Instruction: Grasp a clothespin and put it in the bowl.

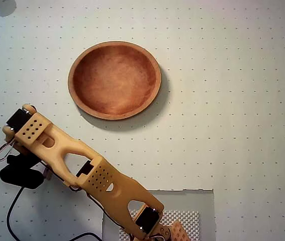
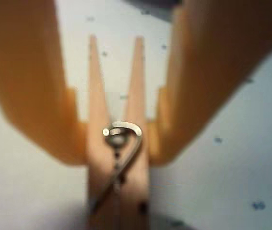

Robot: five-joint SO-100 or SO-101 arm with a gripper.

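In the wrist view my gripper (image 2: 118, 154) has its two orange fingers (image 2: 40, 96) pressed against both sides of the light-wood clothespin (image 2: 99, 139). The clothespin's metal coil (image 2: 121, 132) sits between the fingertips and its two prongs point away over the dotted white table. The wooden bowl (image 1: 114, 80) lies empty in the upper middle of the overhead view. In that view my orange arm (image 1: 62, 153) reaches from the bottom to the lower left, below and left of the bowl. There the gripper and the clothespin are hidden under the wrist.
A grey mat (image 1: 202, 201) with a mesh patch (image 1: 185, 219) lies at the arm's base at the bottom. A black cable (image 1: 11, 213) runs along the lower left. A pale object (image 1: 1, 6) sits in the top left corner.
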